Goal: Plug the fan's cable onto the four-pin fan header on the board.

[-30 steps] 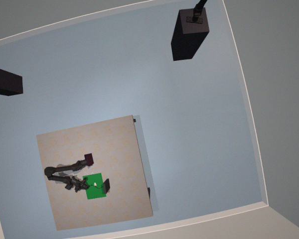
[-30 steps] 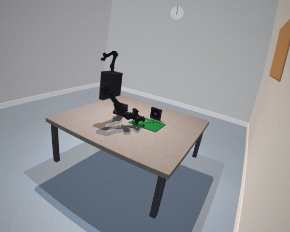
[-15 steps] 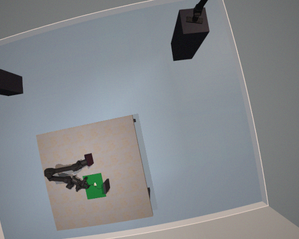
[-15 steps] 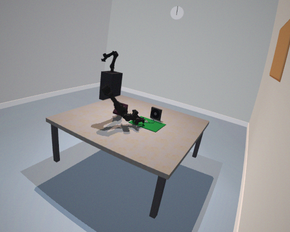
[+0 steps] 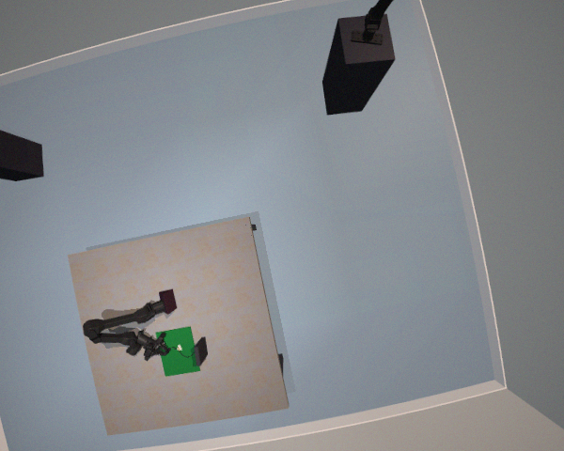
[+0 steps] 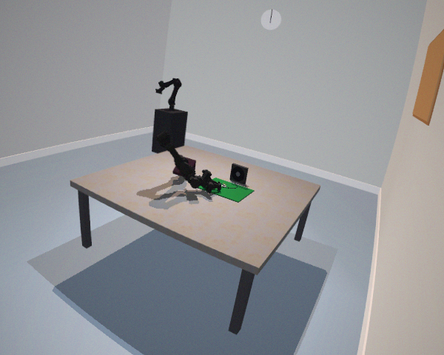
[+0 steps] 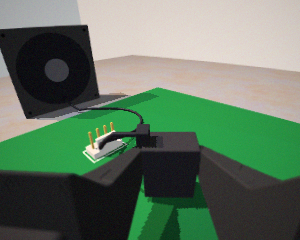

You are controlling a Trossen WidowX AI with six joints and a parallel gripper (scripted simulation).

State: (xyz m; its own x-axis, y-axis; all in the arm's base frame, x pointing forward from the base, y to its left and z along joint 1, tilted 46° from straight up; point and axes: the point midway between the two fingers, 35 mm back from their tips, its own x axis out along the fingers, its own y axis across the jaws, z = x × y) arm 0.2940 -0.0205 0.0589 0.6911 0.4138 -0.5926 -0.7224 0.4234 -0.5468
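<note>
You see a wooden table (image 6: 214, 225) with dark legs, standing on a pale blue floor (image 6: 31, 214) and throwing a wide shadow under itself. Behind it stands a tall dark pedestal (image 6: 169, 129), and on top of this pedestal a second small black arm (image 6: 169, 90) is mounted. In the top view another dark block (image 5: 7, 152) shows at the left edge. A round wall clock (image 6: 271, 18) hangs on the far wall. An orange board (image 6: 433, 72) hangs on the right wall.
</note>
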